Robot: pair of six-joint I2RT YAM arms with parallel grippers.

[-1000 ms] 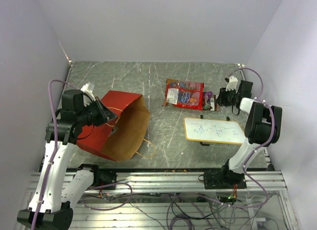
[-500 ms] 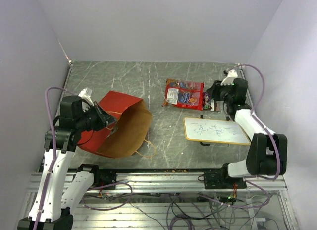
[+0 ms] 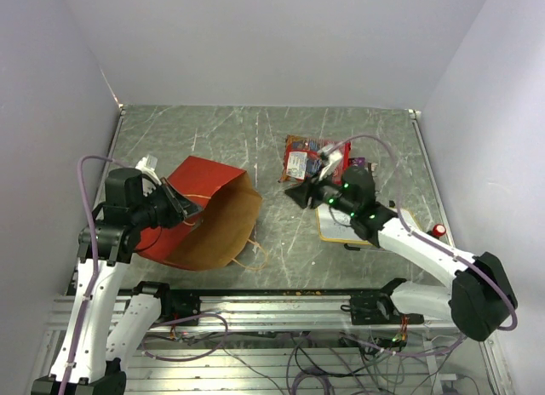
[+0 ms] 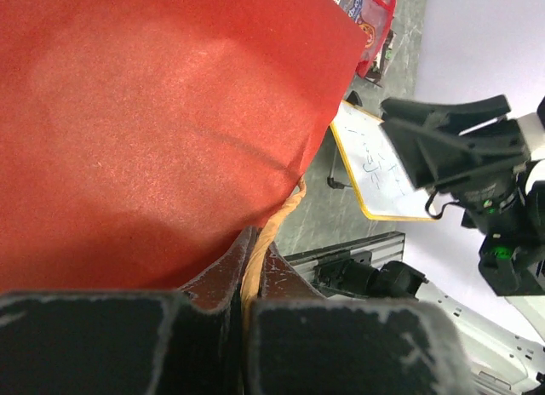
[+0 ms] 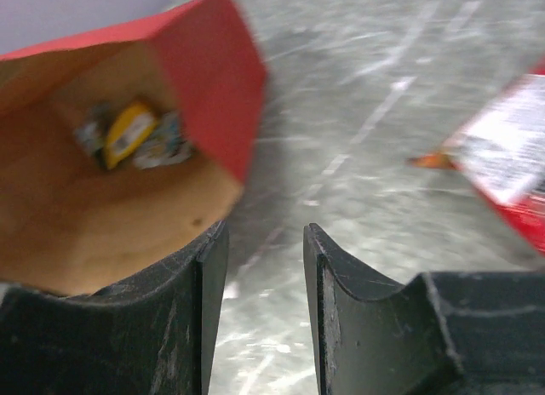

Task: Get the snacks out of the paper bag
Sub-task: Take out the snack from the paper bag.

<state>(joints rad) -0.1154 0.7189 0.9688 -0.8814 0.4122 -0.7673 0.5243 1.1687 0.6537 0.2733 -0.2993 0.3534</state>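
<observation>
The paper bag (image 3: pixel 194 180) lies on its side at the left, red outside, with its brown mouth (image 3: pixel 228 226) facing right. My left gripper (image 3: pixel 182 209) is shut on its twisted handle (image 4: pixel 274 229) at the upper rim and holds that rim up. My right gripper (image 3: pixel 298 194) is open and empty over the table, a little right of the mouth. In the right wrist view a yellow packet (image 5: pixel 128 131) and a pale blue-white packet (image 5: pixel 167 145) lie deep in the bag (image 5: pixel 85 225). The large red snack bag (image 3: pixel 305 159) and a purple packet (image 3: pixel 358 163) lie on the table behind the right arm.
The wood-framed white board (image 3: pixel 410 231) lies at the right, mostly under my right arm, and also shows in the left wrist view (image 4: pixel 375 178). A small red and white object (image 3: pixel 438 231) sits by its right edge. The bag's second loop handle (image 3: pixel 254 257) trails on the table.
My right arm has swung from the far right corner to the table's middle, its open gripper now facing the bag's mouth. My left gripper has kept hold of the bag, barely moving.
</observation>
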